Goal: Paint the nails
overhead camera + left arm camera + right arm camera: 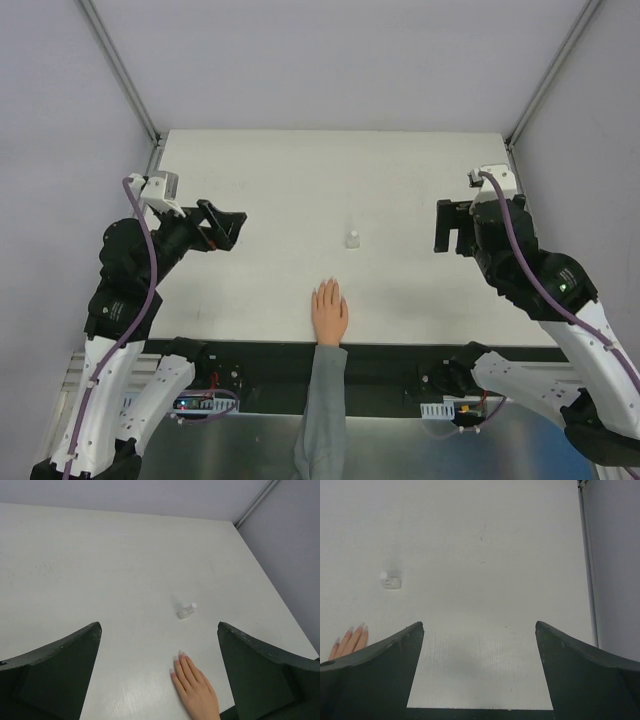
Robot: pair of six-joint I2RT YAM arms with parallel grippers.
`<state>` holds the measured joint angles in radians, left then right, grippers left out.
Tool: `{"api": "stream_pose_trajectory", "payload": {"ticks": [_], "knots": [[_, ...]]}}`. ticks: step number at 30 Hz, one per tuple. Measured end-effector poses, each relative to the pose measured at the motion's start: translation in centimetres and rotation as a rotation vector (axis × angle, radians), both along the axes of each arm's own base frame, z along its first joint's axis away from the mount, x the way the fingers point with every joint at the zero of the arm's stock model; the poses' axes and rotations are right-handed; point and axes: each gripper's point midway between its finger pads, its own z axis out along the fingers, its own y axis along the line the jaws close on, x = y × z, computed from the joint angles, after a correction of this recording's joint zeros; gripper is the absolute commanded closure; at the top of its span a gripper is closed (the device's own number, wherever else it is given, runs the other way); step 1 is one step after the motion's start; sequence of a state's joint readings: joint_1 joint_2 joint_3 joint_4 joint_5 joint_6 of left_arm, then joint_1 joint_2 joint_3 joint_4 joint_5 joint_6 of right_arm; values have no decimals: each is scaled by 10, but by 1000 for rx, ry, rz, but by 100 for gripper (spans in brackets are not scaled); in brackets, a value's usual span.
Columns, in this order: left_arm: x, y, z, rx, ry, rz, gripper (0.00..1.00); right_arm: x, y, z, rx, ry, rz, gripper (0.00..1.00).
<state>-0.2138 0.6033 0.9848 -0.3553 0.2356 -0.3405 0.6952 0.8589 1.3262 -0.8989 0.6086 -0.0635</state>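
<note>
Since both jaws stand wide and empty, step in hand is judged bottle pickup.
- Mannequin hand (329, 313): flat at near edge of table (260, 180), centre; nails (180, 653) at fingertips, pointing far.
- Small clear white-capped bottle (352, 239): just beyond fingertips, not touching; upright.
- Left gripper (238, 231), right gripper (440, 227): raised either side, well apart from bottle.
- Advice: clamp bottle body with one gripper, reserve other for cap; avoid nudging fingers.
</note>
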Motion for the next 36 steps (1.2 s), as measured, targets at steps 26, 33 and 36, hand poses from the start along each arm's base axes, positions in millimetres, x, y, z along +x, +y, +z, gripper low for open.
{"api": "stream_pose_trajectory", "payload": {"ticks": [26, 33, 36], "knots": [[-26, -15, -68, -81, 211, -74, 1, 165, 182, -188, -109, 581, 215, 37], [-28, -16, -75, -86, 248, -80, 1, 151, 181, -228, -103, 647, 214, 48], [-25, -17, -79, -82, 272, -80, 1, 138, 179, -247, -102, 696, 226, 51]]}}
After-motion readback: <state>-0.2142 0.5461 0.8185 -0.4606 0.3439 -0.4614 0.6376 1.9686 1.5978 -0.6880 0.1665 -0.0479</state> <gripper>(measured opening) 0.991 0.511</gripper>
